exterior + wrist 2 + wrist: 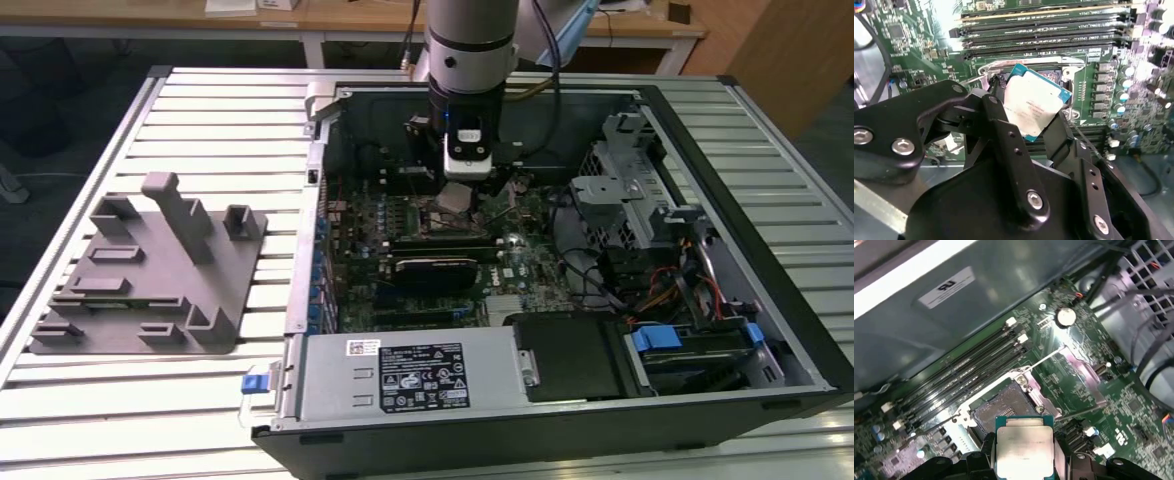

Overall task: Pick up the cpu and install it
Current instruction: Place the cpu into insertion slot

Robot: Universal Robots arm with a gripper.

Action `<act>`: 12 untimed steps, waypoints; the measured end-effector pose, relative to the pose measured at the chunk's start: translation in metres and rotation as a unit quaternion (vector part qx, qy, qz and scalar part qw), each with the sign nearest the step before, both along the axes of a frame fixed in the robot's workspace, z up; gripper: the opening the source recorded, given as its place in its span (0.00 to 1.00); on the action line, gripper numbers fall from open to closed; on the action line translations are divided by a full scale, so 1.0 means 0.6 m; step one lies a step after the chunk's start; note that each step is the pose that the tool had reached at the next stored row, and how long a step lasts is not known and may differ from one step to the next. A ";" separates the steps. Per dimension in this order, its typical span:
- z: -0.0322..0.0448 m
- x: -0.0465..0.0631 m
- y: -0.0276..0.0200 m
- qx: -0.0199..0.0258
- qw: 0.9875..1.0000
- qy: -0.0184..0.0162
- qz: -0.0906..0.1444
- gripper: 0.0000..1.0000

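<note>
Grip: gripper [1029, 114] clenched on the cpu [1035, 106] — one finger [1004, 130] at each of two opposite edges, metal top towards both wrist cameras.
Whereabouts: cpu aloft inside the open computer case [561, 442], over the motherboard [534, 265], not yet seated.
Key relation: CPU socket [1002, 411] below the chip and a little off to one side, apart from it — frame open, contacts bare; chip edges clearly turned against the socket's edges.
Long axis: none to speak of; near-square.
Count: one cpu, one CPU socket, one gripper, two fingers, one grey fixture block [147, 270] on the slatted table [200, 120], well apart at the exterior view's left.
</note>
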State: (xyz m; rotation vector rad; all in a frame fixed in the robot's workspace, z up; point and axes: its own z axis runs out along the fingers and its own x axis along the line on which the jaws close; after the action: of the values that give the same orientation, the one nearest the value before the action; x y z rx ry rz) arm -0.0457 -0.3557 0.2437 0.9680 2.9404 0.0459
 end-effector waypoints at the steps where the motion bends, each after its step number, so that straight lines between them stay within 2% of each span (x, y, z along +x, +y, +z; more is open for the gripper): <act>1: 0.000 0.000 0.0000 0.000 1.000 0.000 -0.008 0.55; 6: 0.000 0.000 0.0000 0.000 0.999 0.000 -0.049 0.55; 9: 0.000 0.000 0.0000 0.000 0.997 0.000 -0.074 0.55; 12: 0.000 0.000 0.0000 0.000 0.995 0.000 -0.099 0.55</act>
State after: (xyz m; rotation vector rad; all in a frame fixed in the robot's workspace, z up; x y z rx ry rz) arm -0.0457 -0.3557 0.2435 1.2532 2.8278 0.0384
